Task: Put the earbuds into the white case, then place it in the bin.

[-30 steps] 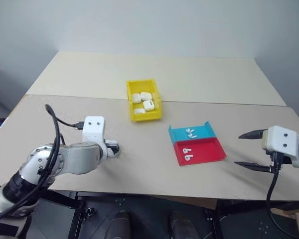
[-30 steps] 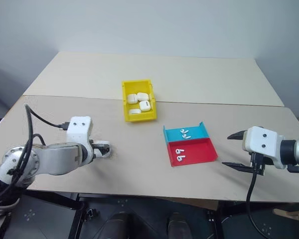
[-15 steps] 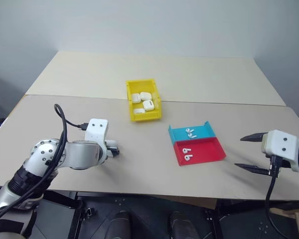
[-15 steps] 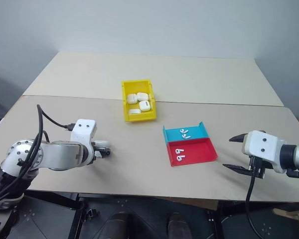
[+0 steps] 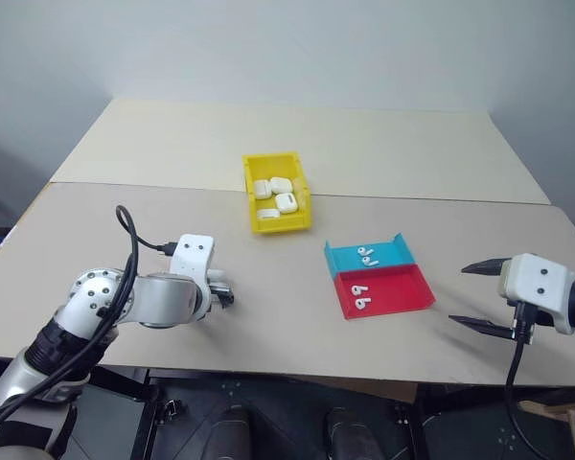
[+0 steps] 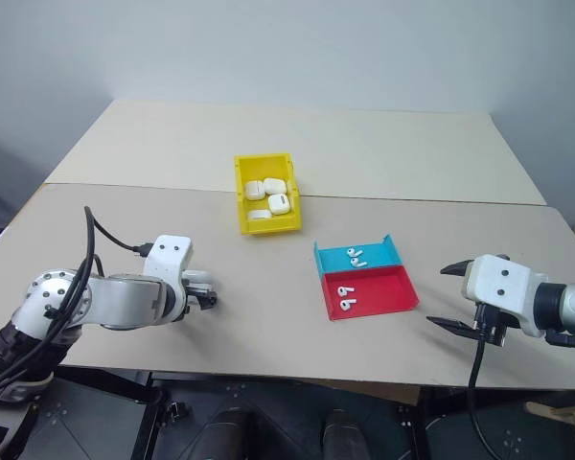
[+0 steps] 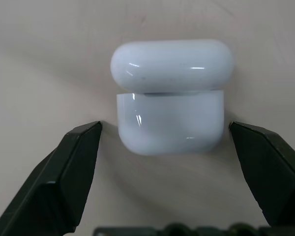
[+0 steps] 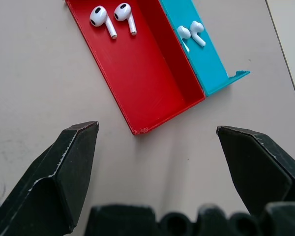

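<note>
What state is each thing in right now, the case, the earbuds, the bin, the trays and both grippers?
white case: lying on the table, between the open fingers, untouched; open or shut, cannot tell.
earbuds: loose, two in the red tray, two in the blue tray.
bin: holds several white cases.
left gripper: open.
right gripper: open, empty.

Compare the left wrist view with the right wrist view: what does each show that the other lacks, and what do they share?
Left wrist view: a white case lying on the table between the open left gripper. Right wrist view: a red tray and a blue tray, each holding two earbuds, beyond the open right gripper. Shared: the beige table and two spread black fingers.
</note>
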Tool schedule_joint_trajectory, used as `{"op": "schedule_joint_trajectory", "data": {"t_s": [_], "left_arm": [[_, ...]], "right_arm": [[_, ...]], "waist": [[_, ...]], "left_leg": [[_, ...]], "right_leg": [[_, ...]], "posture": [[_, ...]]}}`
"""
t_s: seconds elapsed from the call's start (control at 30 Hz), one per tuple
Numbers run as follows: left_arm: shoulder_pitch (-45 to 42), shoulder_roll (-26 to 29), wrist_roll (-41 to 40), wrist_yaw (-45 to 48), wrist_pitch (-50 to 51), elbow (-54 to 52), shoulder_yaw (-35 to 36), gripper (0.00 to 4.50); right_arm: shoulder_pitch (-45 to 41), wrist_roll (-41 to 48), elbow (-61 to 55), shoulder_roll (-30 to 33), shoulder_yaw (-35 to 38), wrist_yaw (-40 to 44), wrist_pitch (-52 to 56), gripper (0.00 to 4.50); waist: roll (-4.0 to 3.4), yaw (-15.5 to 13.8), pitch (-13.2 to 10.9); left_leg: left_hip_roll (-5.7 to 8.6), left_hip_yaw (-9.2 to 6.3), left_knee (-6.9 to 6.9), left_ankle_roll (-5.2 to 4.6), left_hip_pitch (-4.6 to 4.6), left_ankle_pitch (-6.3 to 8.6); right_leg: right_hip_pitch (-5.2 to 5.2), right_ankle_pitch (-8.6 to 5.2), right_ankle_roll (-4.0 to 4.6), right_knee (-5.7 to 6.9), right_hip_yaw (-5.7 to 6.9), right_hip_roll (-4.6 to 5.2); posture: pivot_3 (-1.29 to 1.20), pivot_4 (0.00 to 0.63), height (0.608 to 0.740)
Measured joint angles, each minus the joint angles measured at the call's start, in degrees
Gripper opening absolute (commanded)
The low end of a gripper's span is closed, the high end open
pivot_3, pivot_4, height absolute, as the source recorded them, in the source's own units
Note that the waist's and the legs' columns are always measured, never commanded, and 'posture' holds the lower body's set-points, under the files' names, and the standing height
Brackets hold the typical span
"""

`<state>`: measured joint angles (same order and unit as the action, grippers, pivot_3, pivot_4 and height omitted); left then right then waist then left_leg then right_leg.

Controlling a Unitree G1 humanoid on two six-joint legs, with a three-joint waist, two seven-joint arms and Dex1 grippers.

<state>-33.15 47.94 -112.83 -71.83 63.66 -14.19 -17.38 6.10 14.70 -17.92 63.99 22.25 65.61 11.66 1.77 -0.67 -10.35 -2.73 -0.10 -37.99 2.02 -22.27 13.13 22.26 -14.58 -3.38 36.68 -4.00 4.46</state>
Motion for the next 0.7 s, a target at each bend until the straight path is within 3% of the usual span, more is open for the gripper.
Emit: {"op": "schedule_joint_trajectory", "data": {"t_s": [0.53, 0.7], "left_arm": [[-0.69, -0.59, 0.25, -0.07, 0.57, 0.73, -0.59, 4.50], [-0.68, -0.91, 0.15, 0.57, 0.47, 0.36, -0.84, 2.95]], "right_arm": [[1.11, -1.02, -0.61, -0.20, 0.82, -1.32, 0.21, 4.46], [1.05, -1.08, -0.61, -0.23, 0.81, -1.62, 0.21, 4.50]], "waist": [[0.00, 0.00, 0.01], [0.00, 0.10, 0.00]], "left_leg": [[0.01, 0.00, 0.00, 0.01, -0.01, 0.00], [0.00, 0.00, 0.00, 0.01, -0.01, 0.00]], "right_leg": [[0.00, 0.00, 0.00, -0.02, 0.00, 0.01], [0.00, 0.00, -0.01, -0.03, 0.00, 0.01]], "posture": [[0.00, 0.150, 0.740], [0.00, 0.150, 0.740]]}}
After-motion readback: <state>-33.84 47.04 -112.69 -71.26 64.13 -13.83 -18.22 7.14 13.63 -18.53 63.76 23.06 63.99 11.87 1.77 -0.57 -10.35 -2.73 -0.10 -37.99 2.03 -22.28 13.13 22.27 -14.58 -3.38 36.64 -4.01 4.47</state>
